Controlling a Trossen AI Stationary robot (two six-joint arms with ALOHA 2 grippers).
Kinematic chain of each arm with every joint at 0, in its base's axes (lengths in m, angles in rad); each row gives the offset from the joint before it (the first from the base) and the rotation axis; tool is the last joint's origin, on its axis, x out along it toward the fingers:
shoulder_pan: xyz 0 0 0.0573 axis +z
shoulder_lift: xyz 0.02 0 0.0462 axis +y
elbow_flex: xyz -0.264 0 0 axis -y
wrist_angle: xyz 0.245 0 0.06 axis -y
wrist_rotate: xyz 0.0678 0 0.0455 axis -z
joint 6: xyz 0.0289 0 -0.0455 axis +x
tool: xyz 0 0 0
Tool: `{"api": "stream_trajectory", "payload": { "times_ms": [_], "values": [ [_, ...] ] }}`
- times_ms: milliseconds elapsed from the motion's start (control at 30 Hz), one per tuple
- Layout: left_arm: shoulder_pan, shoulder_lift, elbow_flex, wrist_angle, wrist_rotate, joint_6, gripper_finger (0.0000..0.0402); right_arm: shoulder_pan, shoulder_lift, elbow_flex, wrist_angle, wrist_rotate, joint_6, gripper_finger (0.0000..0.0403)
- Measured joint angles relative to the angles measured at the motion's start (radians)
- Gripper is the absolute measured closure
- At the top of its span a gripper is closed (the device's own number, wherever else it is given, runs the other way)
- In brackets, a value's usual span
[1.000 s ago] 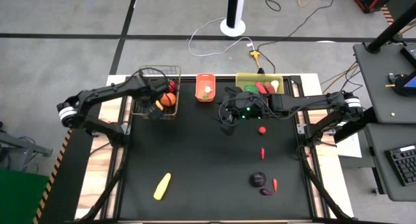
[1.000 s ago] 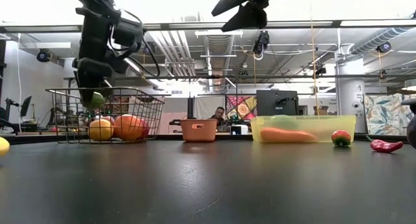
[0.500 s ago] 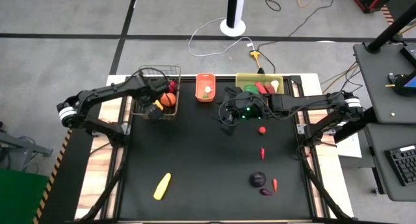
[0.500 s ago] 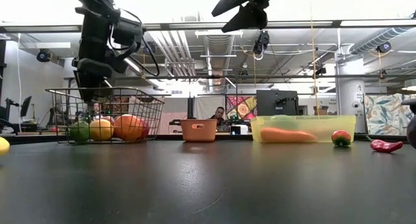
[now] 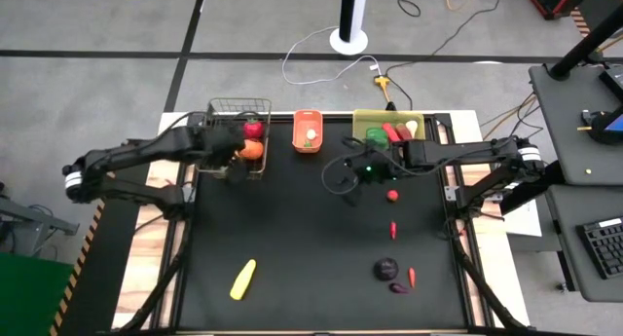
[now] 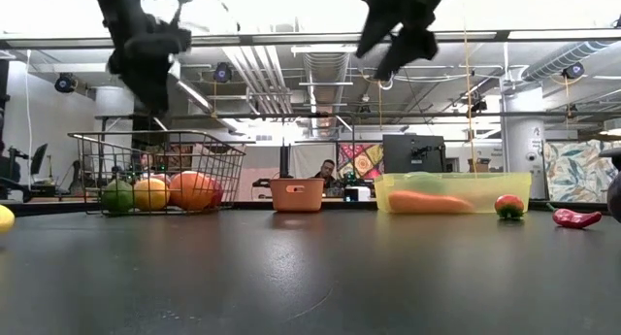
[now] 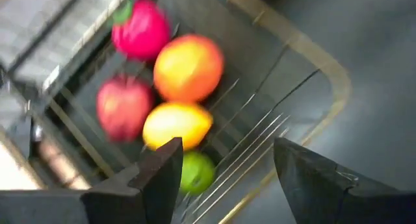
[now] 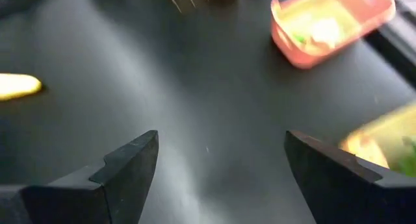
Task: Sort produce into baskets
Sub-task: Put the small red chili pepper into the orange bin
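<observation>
My left gripper (image 7: 227,152) is open and empty, high above the near part of the dark wire basket (image 5: 239,106). In that basket lie a green fruit (image 7: 197,172), a lemon (image 7: 177,124), an orange (image 7: 188,67) and two red fruits (image 7: 122,106). My right gripper (image 8: 221,143) is open and empty, high over the bare table near its middle (image 5: 352,172). A small red fruit (image 5: 392,193), two red chillies (image 5: 393,229), a purple eggplant (image 5: 386,269) and a yellow corn (image 5: 243,279) lie on the table.
The small orange basket (image 5: 308,131) and the yellow-green bin (image 5: 386,127) stand at the far edge, both with produce inside. A small purple piece (image 5: 397,287) lies by the eggplant. The table's middle is bare black surface.
My left gripper has let go of the green fruit, which has dropped to the wire basket's floor beside the lemon. The gripper has then risen. My right gripper has shifted a little toward the table's right edge.
</observation>
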Motion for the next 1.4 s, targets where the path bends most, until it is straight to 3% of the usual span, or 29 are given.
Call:
{"api": "stream_trajectory", "payload": {
  "times_ms": [300, 633, 1033, 1400],
  "values": [
    [-0.265, -0.098, 0.000, 0.137, -0.138, -0.078, 0.0180, 0.013, 0.018, 0.000, -0.244, -0.010, 0.159, 0.0078],
    [-0.501, -0.083, -0.001, 0.201, -0.294, -0.151, 0.0180, 0.094, 0.018, -0.018, -0.422, -0.056, 0.350, 0.0088],
    [-0.632, -0.029, -0.006, 0.245, -0.348, -0.188, 0.0180, 0.207, 0.018, -0.043, -0.505, -0.112, 0.538, 0.0117],
    [-0.681, 0.033, -0.008, 0.243, -0.339, -0.207, 0.0180, 0.268, 0.018, -0.208, -0.496, -0.237, 0.701, 0.0120]
  ]
}}
